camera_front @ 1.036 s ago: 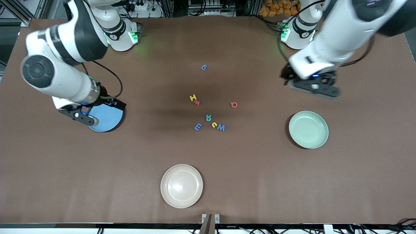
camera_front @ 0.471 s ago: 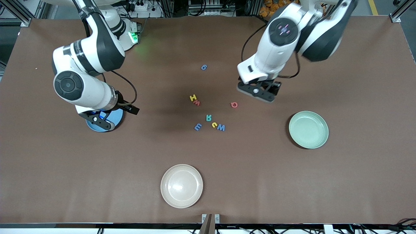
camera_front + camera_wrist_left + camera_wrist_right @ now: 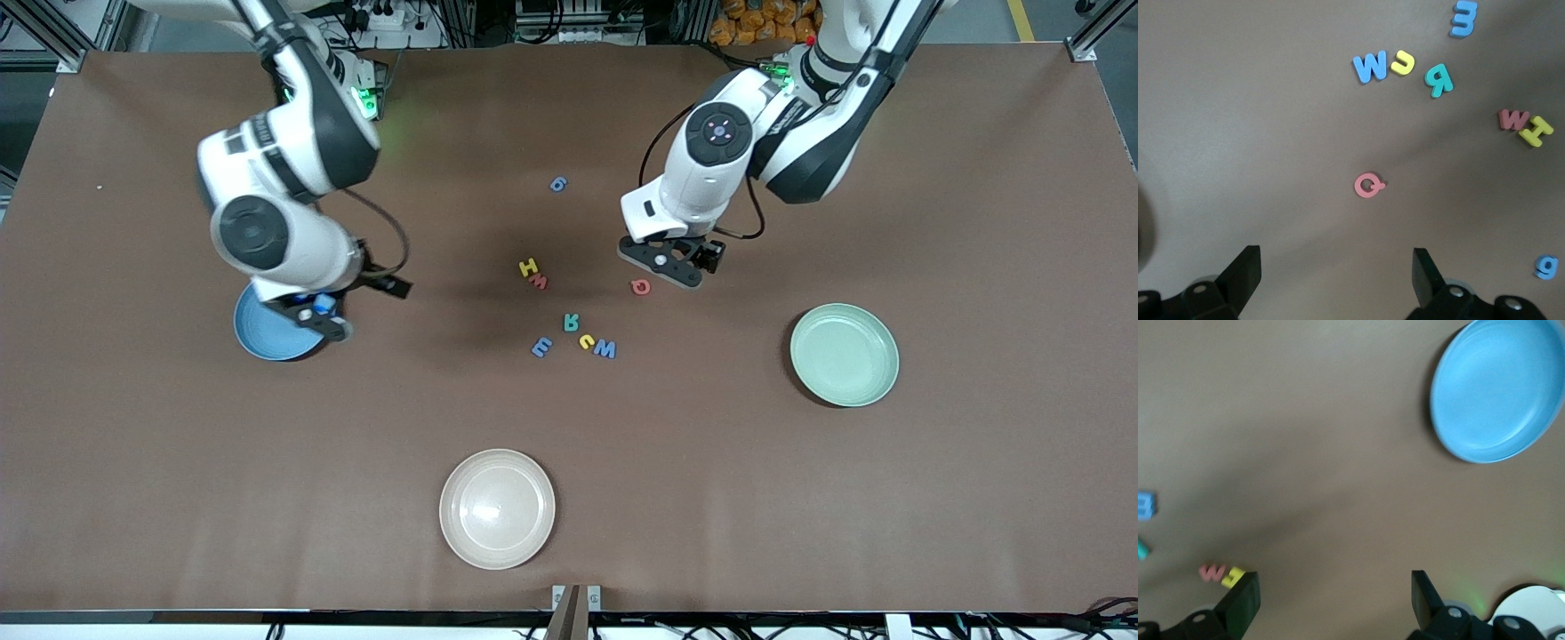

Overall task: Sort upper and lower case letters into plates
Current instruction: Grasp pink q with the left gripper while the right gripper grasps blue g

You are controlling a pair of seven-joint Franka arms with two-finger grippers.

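Left gripper (image 3: 673,267), jaws wide and empty, has swung in over the red Q (image 3: 640,286); right gripper (image 3: 316,320), likewise open and empty, leaves the blue plate (image 3: 258,333), so sorting is starting.

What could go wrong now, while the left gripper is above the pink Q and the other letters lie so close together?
1. The left gripper, open, hangs beside the pink Q; the letter is thin and flat, so the fingers may slide over it.
2. The yellow C lies close to the blue W, so a pick there might drag both.
3. The right gripper, open, hangs off to the side of the blue plate and might bump its rim.
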